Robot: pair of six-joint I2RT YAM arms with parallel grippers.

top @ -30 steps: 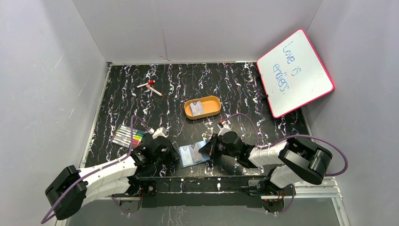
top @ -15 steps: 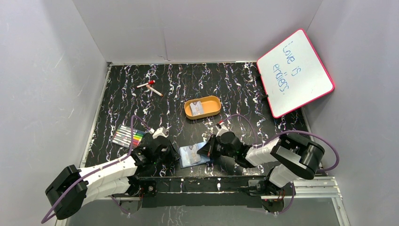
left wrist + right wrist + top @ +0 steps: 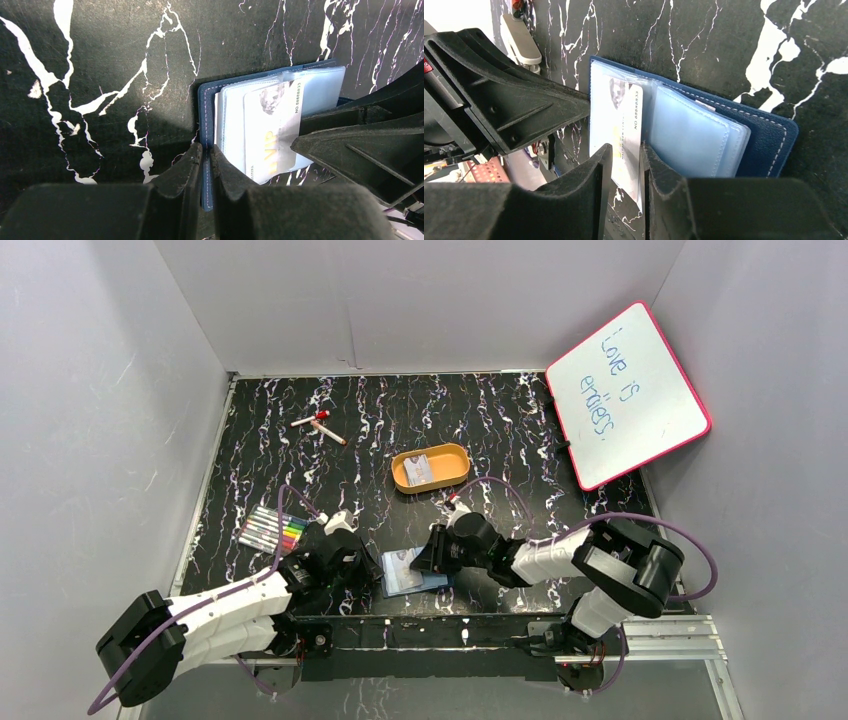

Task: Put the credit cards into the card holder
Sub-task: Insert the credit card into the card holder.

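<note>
The card holder (image 3: 408,575) lies open near the table's front edge, navy cover (image 3: 209,95) outside, pale blue pockets (image 3: 689,135) inside. My left gripper (image 3: 206,150) is shut on the cover's left edge. A pale credit card (image 3: 272,130) with gold lettering sticks partway out of a pocket. My right gripper (image 3: 626,150) stands open around that card (image 3: 621,115). The card rests against one finger, with a gap to the other. Another credit card (image 3: 419,470) lies in the orange oval tray (image 3: 455,452).
A pink-framed whiteboard (image 3: 625,390) leans at the back right. A pack of coloured markers (image 3: 272,530) lies left of my left arm. A red pen (image 3: 312,419) and a second pen (image 3: 330,433) lie at the back left.
My right gripper has slid left over the card holder and its jaws have parted from shut. The left gripper has kept its grip on the cover.
</note>
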